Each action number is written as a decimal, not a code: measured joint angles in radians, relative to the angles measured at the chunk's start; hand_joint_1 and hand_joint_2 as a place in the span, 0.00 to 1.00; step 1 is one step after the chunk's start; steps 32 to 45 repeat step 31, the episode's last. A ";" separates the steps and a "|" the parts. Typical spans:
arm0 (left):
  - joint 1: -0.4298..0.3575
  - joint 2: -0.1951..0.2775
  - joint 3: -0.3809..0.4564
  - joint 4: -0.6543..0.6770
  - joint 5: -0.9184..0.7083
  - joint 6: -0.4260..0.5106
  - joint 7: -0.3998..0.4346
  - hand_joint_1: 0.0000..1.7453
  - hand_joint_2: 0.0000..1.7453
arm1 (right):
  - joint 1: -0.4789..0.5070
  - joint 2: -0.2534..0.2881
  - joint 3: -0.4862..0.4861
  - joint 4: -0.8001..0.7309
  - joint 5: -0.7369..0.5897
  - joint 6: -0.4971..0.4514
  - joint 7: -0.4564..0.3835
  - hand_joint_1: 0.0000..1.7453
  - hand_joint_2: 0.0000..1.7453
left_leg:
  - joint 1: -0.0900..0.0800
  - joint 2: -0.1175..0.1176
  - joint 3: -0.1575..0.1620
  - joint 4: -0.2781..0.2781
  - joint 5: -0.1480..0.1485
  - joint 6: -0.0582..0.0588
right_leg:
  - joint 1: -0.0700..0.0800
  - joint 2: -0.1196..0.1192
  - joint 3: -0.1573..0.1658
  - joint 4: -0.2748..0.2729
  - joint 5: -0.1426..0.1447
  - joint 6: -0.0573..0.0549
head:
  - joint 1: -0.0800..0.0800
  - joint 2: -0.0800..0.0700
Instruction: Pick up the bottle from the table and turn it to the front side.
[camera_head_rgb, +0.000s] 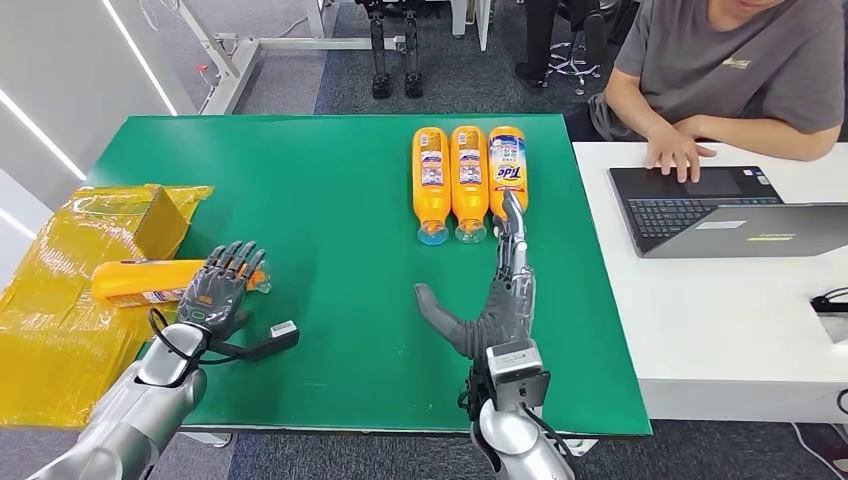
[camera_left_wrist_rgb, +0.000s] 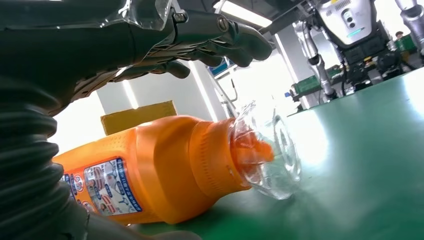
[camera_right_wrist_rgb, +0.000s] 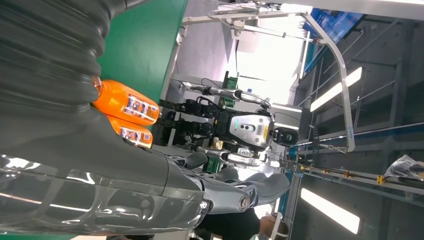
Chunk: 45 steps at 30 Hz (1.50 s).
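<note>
An orange bottle (camera_head_rgb: 140, 280) with a clear cap (camera_left_wrist_rgb: 270, 150) lies on its side at the left edge of the green table (camera_head_rgb: 330, 200), cap toward the middle. My left hand (camera_head_rgb: 220, 290) is over its neck end, and its fingers (camera_left_wrist_rgb: 210, 35) arch apart above the bottle (camera_left_wrist_rgb: 165, 170) without closing on it. Three more orange bottles (camera_head_rgb: 469, 180) lie side by side at the far middle, caps toward me. My right hand (camera_head_rgb: 500, 290) is open and raised high above the table, thumb out to the left, its fingertips partly blocking my view of the cap of the rightmost bottle (camera_head_rgb: 508, 165).
Yellow wrapped boxes (camera_head_rgb: 90, 230) sit on the table's left end behind the near bottle. A white table (camera_head_rgb: 720, 320) on the right carries a laptop (camera_head_rgb: 720, 210), and a person (camera_head_rgb: 740, 70) sits there with a hand on it. Other robots stand beyond the far edge.
</note>
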 joint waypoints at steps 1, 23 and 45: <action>0.007 0.000 0.001 -0.013 0.000 0.000 0.000 0.00 1.00 | 0.000 0.000 0.000 0.000 0.000 0.000 0.000 0.00 1.00 | 0.000 0.000 0.000 0.000 0.000 0.000 | 0.000 0.000 0.000 0.000 0.000 0.000 | 0.000 0.000; 0.355 -0.215 0.598 -0.928 0.452 -0.001 -0.347 0.00 1.00 | 0.024 0.000 -0.002 -0.001 0.007 -0.022 0.000 0.00 1.00 | 0.000 0.002 -0.001 0.000 -0.001 -0.001 | 0.000 0.002 -0.002 0.000 0.000 0.000 | 0.000 0.000; 0.355 -0.274 0.558 -1.072 0.772 -0.005 -0.349 0.00 1.00 | 0.026 0.000 0.004 -0.001 -0.006 -0.041 0.000 0.00 1.00 | 0.000 0.002 -0.001 0.000 -0.001 -0.001 | 0.000 0.002 -0.002 -0.001 0.000 0.000 | 0.000 0.000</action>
